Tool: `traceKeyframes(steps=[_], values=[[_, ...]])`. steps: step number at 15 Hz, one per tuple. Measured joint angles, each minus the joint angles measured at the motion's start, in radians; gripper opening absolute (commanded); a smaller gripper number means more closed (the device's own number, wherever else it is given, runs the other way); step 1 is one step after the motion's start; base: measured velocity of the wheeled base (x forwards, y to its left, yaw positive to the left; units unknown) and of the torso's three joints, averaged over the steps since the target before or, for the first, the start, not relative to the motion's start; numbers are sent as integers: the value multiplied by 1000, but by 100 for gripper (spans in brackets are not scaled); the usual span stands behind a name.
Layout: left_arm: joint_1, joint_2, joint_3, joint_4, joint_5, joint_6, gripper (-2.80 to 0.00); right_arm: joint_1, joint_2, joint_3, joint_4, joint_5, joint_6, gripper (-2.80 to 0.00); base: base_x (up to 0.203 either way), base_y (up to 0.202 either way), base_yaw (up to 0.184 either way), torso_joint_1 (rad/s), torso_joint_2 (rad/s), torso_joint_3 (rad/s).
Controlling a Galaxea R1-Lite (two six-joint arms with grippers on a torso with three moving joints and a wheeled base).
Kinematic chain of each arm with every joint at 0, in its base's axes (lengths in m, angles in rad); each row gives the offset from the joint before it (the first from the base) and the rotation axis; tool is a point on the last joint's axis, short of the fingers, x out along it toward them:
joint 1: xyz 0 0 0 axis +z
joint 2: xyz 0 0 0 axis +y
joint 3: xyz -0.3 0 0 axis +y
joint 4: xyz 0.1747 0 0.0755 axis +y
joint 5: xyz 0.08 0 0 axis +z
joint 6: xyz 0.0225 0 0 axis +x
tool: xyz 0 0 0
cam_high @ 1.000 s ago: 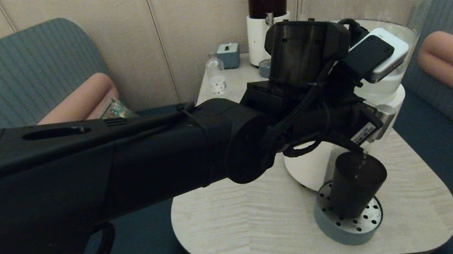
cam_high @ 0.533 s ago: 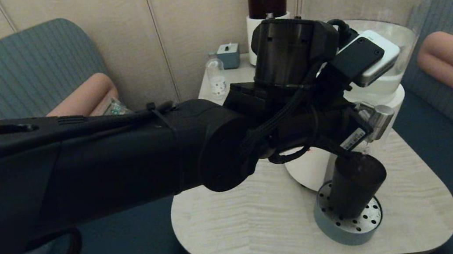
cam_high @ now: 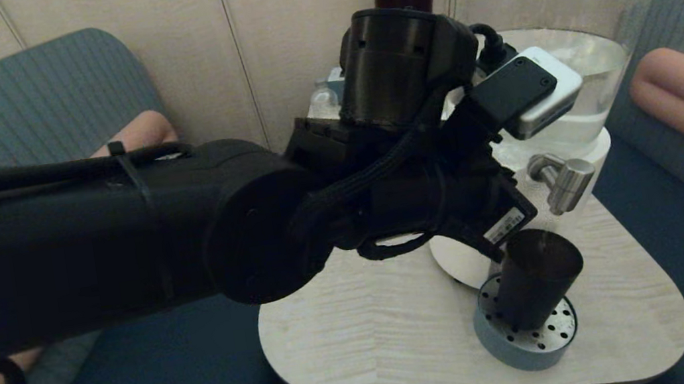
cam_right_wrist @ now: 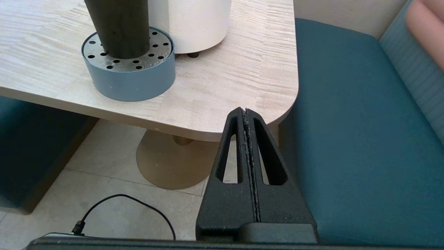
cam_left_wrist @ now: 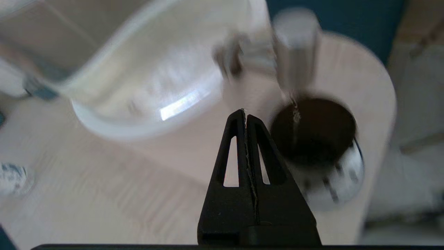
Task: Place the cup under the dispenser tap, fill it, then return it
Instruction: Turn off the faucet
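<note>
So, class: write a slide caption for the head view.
Left gripper shut above the table; black cup under the steel tap.

Beige wall panels [cam_high: 267, 42] are standing behind a pale wooden table [cam_high: 370, 342]. Teal sofas [cam_high: 28, 102] are flanking it. Light tiles [cam_right_wrist: 104, 187] are covering the floor.

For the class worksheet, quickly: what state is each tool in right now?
Left tool: closed, holding nothing, raised beside the cup under the tap.
Right tool: closed, empty, off the table edge.
</note>
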Motion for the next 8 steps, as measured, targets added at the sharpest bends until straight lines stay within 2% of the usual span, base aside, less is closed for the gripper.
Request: traceKeyframes(steps=[3, 5, 6, 8], values=[[-1, -28, -63, 191, 1, 60, -280, 0, 0, 0, 0, 0, 0, -280, 0, 0, 0, 0, 0, 0], [-3, -22, -162, 298, 13, 97, -280, 0, 0, 0, 0, 0, 0, -280, 0, 0, 0, 0, 0, 0], [-6, -9, -217, 345, 27, 124, -280, 0, 0, 0, 0, 0, 0, -280, 0, 0, 0, 0, 0, 0], [-14, 20, -264, 389, 41, 216, -280, 0, 0, 0, 0, 0, 0, -280, 0, 0, 0, 0, 0, 0]])
